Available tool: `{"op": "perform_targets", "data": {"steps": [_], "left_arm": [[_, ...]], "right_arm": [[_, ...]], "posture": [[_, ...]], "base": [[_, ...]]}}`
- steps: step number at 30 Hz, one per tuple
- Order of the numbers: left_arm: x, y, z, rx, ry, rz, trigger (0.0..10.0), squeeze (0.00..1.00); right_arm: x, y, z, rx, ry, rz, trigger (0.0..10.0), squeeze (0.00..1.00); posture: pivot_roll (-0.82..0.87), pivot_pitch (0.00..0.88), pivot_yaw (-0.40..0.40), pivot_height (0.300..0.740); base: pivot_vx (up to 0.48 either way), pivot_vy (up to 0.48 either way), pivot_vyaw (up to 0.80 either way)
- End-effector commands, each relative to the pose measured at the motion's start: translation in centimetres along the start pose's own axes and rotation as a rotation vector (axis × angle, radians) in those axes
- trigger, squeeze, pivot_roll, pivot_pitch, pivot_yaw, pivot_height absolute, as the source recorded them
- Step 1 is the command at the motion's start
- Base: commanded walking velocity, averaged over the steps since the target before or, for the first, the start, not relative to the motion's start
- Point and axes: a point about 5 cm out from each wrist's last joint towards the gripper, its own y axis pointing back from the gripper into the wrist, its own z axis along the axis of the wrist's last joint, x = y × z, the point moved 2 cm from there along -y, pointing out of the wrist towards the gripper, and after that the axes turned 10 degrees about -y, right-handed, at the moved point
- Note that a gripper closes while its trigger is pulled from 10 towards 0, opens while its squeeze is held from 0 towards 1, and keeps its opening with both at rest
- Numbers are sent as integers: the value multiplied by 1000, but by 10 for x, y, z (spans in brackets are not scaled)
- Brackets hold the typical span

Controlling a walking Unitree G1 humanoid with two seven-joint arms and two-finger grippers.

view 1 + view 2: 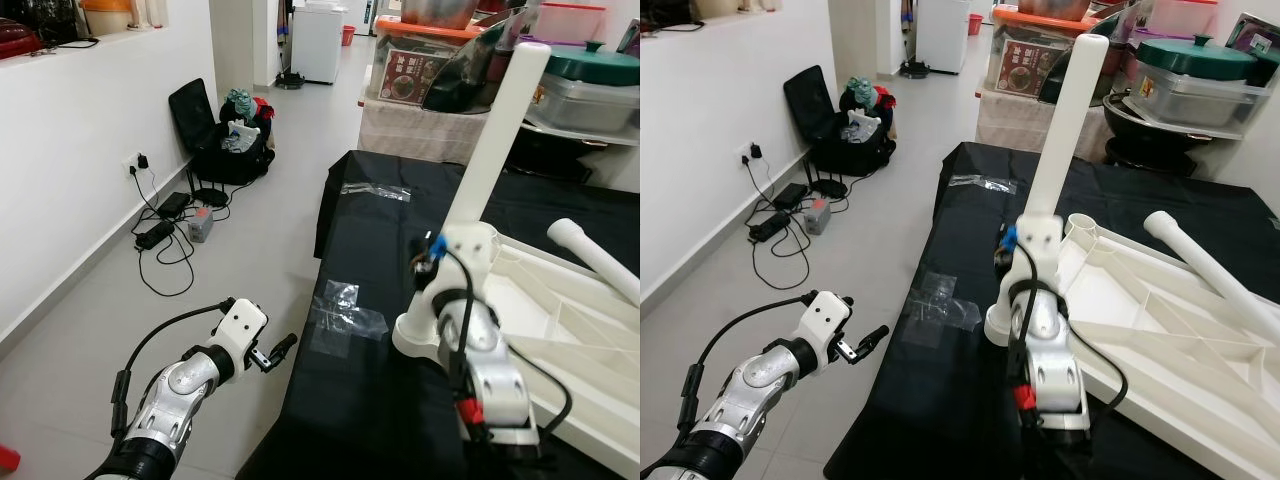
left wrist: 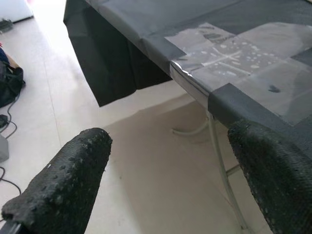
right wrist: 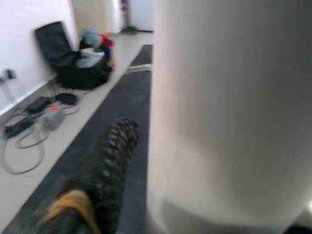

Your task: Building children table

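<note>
Before me stands the black-draped worktop (image 1: 380, 400), and on its right part lies the upturned white plastic tabletop (image 1: 580, 340). A long white plastic leg (image 1: 497, 130) stands upright at that tabletop's near-left corner, my right claw (image 3: 141, 146) at its base. A second white tube leg (image 1: 595, 258) lies tilted across the tabletop, further right. Strips of clear tape are stuck on the worktop's cloth left of the upright leg. My left claw (image 1: 275, 353) hangs over the floor, left of the worktop's edge.

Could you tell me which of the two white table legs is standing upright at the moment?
The upright leg beside the right gripper, at the near corner of the upturned tabletop. The other leg lies slanted across the tabletop's underside.
</note>
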Motion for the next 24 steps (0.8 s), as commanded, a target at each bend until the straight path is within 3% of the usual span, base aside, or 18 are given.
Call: {"op": "perform_targets", "data": {"steps": [1, 2, 5, 6, 10, 11, 17, 18, 19, 20, 24], "left_arm": [[-2, -1, -2, 9, -2, -12, 10000, 0], [-3, -1, -1, 7, -1, -13, 10000, 0], [-4, -2, -1, 6, 0, -14, 10000, 0], [-5, -3, 0, 3, -1, -17, 10000, 0], [-6, -4, 2, -2, -3, -20, 10000, 0], [-5, -4, 2, -5, -3, -16, 10000, 0], [-3, -3, 2, -5, -4, -11, 10000, 0], [-3, -3, 2, -4, -4, -10, 10000, 0], [-3, -3, 2, -4, -5, -9, 10000, 0], [-3, -3, 2, -5, -4, -8, 10000, 0], [-3, -2, 2, -7, -4, -7, 10000, 0]], "right_arm": [[7, -4, 15, -45, -18, 96, 10000, 1000], [13, -6, 30, -96, -6, 260, 10000, 0], [16, -6, 36, -124, 13, 342, 10000, 0], [18, -5, 42, -136, 48, 461, 10000, 0], [16, -6, 44, -119, 103, 603, 10000, 0], [17, -6, 44, -90, 124, 700, 10000, 0], [18, -5, 40, -44, 159, 828, 10000, 0], [19, -7, 39, -40, 155, 831, 3843, 0], [19, -9, 38, -39, 151, 831, 3843, 0], [19, -11, 37, -45, 134, 831, 0, 0], [17, -17, 35, -59, 138, 775, 0, 0]], "posture": [[81, 0, -95, 740], [77, 0, -92, 740], [78, 0, -92, 740], [80, 0, -94, 740], [89, 0, -99, 740], [95, 0, -104, 740], [105, 0, -112, 740], [109, 0, -113, 740], [109, 0, -113, 740], [113, 0, -115, 740], [110, 0, -109, 740]], "base": [[0, 0, 0], [0, 0, 0], [0, 0, 0], [0, 0, 0], [0, 0, 0], [0, 0, 0], [0, 0, 0], [0, 0, 0], [0, 0, 0], [0, 0, 0], [0, 0, 0]]}}
